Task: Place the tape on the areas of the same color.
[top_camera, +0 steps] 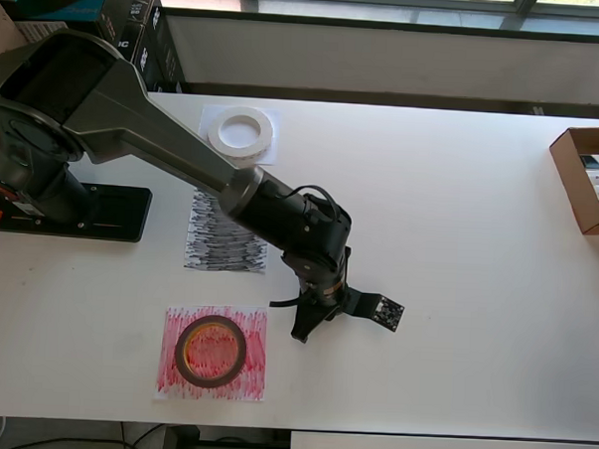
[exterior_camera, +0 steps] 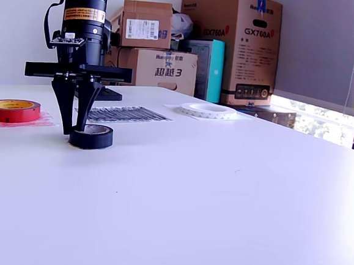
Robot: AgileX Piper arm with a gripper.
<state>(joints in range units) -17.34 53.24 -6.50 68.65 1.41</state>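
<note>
Tape sorting two-thirds complete: red roll [top_camera: 210, 350] and white roll [top_camera: 241, 131] are lying on matching sheets, while the gripper [exterior_camera: 75, 124], fingers narrowly parted, is straddling the black roll [exterior_camera: 91, 137].

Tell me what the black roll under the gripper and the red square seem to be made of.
Black roll: likely vinyl electrical tape; smooth, dull-sheen sides wound in a ring. The gripper has one finger inside it, one outside. Red square: looks like thin white paper; flat, matte, with uneven red scribble and white showing at the edges.

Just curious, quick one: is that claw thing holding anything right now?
End effector: nearly closed, fingers down around the wall of the black tape roll on the table; clamped on it.
</note>
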